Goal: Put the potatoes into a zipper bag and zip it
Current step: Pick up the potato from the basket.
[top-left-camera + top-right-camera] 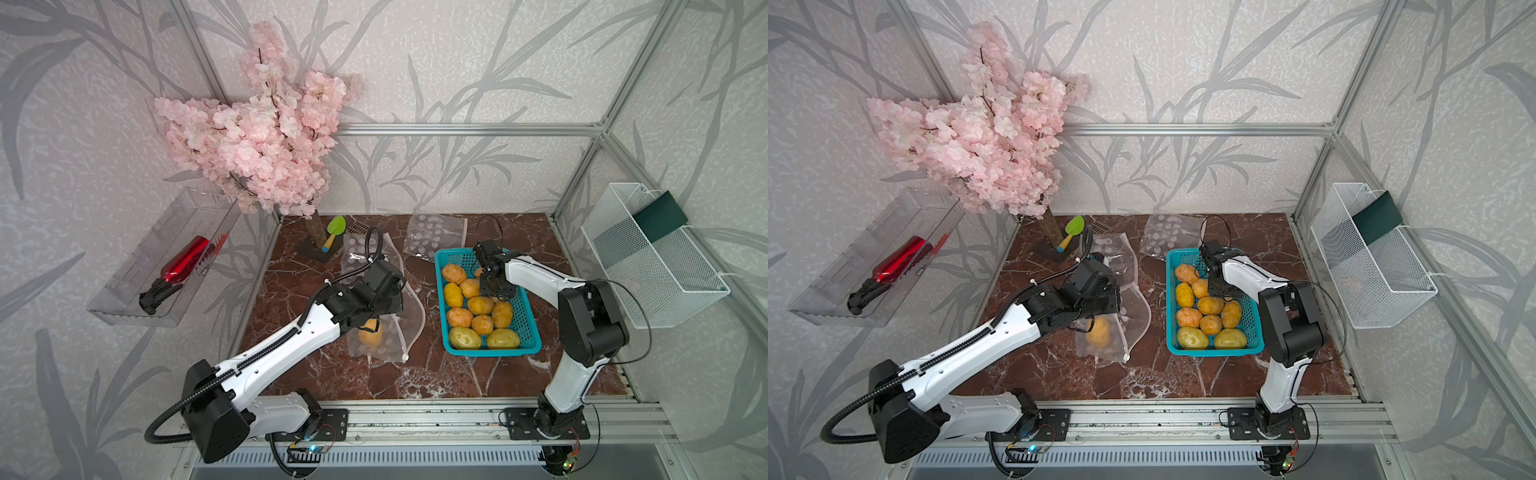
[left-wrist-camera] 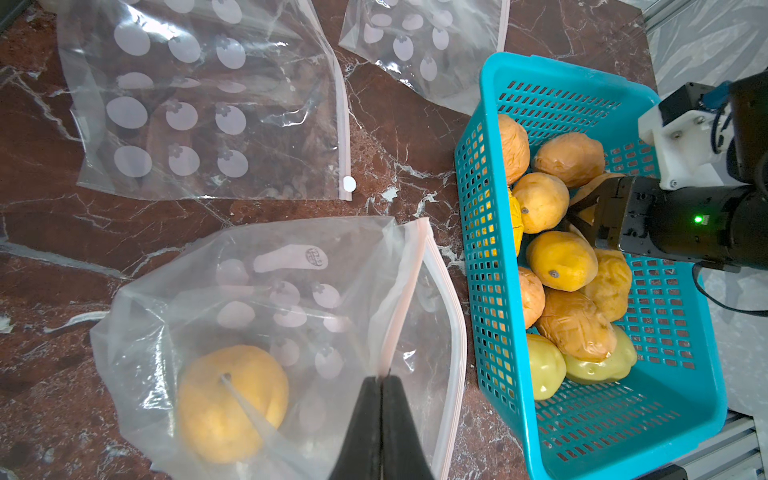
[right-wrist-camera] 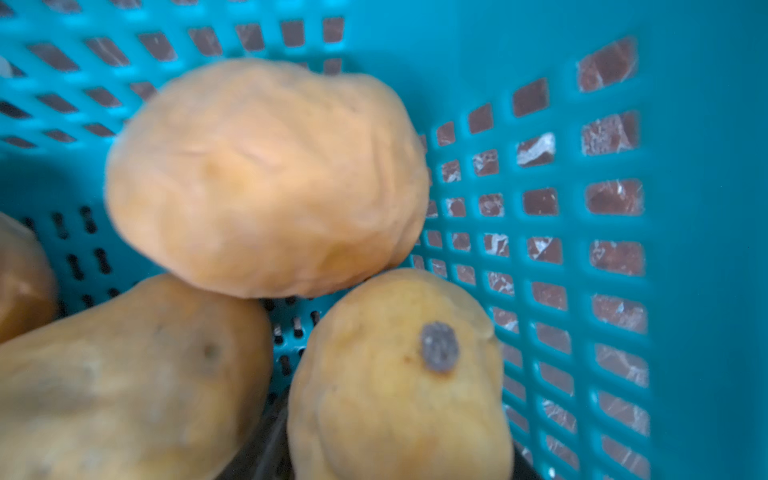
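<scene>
**Presently: One Potato Bagged, Right Arm Down in the Basket**

Location. In a top view the zipper bag (image 1: pixel 409 322) lies on the marble table (image 1: pixel 457 374) just left of centre. Its mouth gapes toward the blue basket (image 1: pixel 490 351) at centre right. One potato (image 1: pixel 371 336) sits inside the bag. The remaining potatoes (image 1: pixel 482 305), about ten, are heaped in the basket. Two spare bags (image 2: pixel 199 108) lie flat farther back, empty.

Tools. The left gripper (image 2: pixel 381 380) is pinched tight on one lip of the bag's mouth, lifting it so the opening stands. The right gripper (image 2: pixel 579 212) is down among the basket's potatoes. The right wrist view shows a spotted potato (image 3: pixel 399 395) between its jaws, but I cannot tell whether they have closed on it.

Handling, by judgement. The potatoes look firm, rounded and moderately heavy. Smooth ones may roll or slip; wrinkled ones should give better purchase. Take each across its narrow middle, jaws square to the long axis. The bag is thin, limp, slippery film, and only the zipper strip has any stiffness, so hold it there. A single pinch on the lip may let the mouth sag under added weight.
</scene>
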Robot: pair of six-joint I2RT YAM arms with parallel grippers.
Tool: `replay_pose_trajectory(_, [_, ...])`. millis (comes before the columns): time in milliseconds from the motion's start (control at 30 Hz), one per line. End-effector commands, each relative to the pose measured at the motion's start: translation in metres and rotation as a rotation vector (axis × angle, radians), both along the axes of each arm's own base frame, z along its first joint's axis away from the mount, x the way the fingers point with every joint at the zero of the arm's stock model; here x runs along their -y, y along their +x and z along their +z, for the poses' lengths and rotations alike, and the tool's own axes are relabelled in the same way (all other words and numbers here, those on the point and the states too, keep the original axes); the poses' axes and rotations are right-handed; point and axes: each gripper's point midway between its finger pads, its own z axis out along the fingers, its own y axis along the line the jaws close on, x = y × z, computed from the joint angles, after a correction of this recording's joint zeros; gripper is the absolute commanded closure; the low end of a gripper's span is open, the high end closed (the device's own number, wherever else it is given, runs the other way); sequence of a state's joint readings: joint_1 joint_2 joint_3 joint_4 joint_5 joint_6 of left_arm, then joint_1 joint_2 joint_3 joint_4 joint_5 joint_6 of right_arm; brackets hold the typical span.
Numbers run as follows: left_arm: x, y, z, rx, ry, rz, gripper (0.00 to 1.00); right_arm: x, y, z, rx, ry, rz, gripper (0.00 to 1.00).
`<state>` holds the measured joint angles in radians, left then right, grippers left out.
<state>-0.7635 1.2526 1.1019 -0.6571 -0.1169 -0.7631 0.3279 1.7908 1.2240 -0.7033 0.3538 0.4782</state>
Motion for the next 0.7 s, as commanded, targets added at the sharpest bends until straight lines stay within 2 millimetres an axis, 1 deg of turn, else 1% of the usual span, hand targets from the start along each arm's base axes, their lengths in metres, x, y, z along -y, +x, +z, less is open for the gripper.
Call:
replay_pose_trajectory(0, [-0.003, 0.001, 0.008, 0.016, -0.017, 0.02, 1.0, -0.001, -0.001, 0.021, 0.06, 0.026, 0.008, 0.54])
replay_pose_trajectory(33, [-0.003, 0.001, 0.008, 0.014, -0.016, 0.02, 1.0, -0.002, 0.0, 0.034, 0.098, 0.043, 0.011, 0.56])
replay_pose_trajectory(100, [-0.003, 0.002, 0.009, 0.016, -0.017, 0.02, 1.0, -0.003, -0.002, 0.042, 0.127, 0.065, 0.016, 0.6])
replay_pose_trajectory(233, [-0.004, 0.001, 0.01, 0.019, -0.019, 0.02, 1.0, -0.007, -0.006, 0.056, 0.171, 0.112, 0.029, 0.6])
replay_pose_trajectory(300, [-0.004, 0.001, 0.011, 0.021, -0.021, 0.019, 1.0, -0.016, -0.01, 0.062, 0.189, 0.173, 0.047, 0.6])
replay_pose_trajectory(367, [-0.003, 0.001, 0.012, 0.022, -0.024, 0.017, 1.0, -0.027, -0.015, 0.07, 0.208, 0.245, 0.082, 0.61])
replay_pose_trajectory(500, [-0.002, 0.0, 0.013, 0.026, -0.029, 0.008, 1.0, -0.053, -0.028, 0.091, 0.286, 0.405, 0.167, 0.6])
replay_pose_trajectory(667, [0.004, 0.001, 0.014, 0.03, -0.046, -0.021, 1.0, -0.1, -0.054, 0.114, 0.359, 0.648, 0.302, 0.6])
